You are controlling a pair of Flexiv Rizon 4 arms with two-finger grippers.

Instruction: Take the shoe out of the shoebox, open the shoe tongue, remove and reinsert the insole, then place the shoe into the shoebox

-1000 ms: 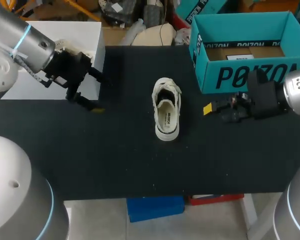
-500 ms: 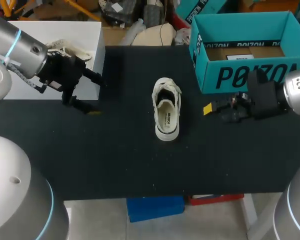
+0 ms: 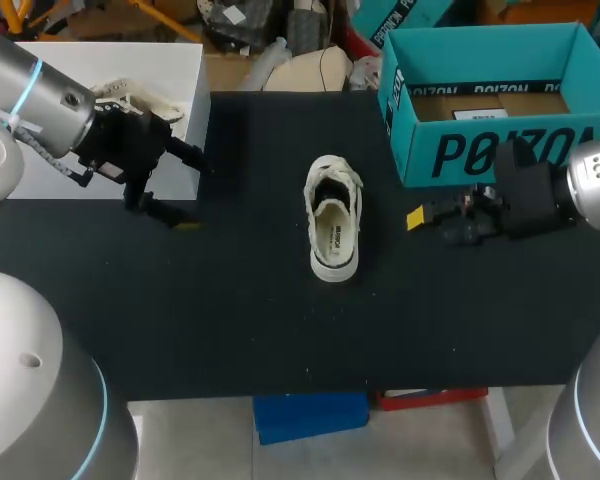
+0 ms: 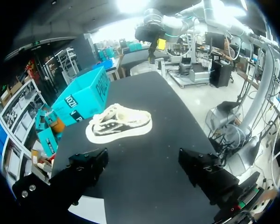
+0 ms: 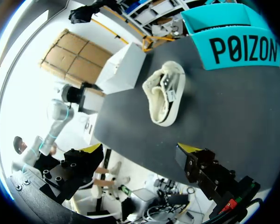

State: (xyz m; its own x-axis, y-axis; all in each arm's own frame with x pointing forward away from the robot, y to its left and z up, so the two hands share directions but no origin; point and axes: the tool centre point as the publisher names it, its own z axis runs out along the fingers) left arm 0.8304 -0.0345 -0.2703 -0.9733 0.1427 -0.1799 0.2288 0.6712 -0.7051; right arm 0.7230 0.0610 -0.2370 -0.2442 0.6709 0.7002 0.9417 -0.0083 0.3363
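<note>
A cream low-top shoe point(image 3: 334, 218) lies on the black table point(image 3: 230, 310), toe toward the far edge, its opening facing up. The teal shoebox point(image 3: 480, 150) stands open at the far right, showing only a cardboard floor. My left gripper point(image 3: 183, 190) is open to the left of the shoe, well apart from it, holding nothing. My right gripper point(image 3: 427, 216) is open just in front of the box, to the right of the shoe. From the left wrist, the shoe point(image 4: 119, 125) is seen from the side ahead of the open gripper point(image 4: 144, 168). The right wrist view has the shoe point(image 5: 165, 93) ahead of its open gripper point(image 5: 140, 151).
A white box point(image 3: 100, 120) stands at the table's far left, close behind my left gripper, with a pale laced object point(image 3: 135, 97) on top. The shoebox point(image 5: 238, 35) sits beside the shoe in the right wrist view. Bare tabletop surrounds the shoe.
My left arm has barely moved. The right arm and the shoe have stayed put.
</note>
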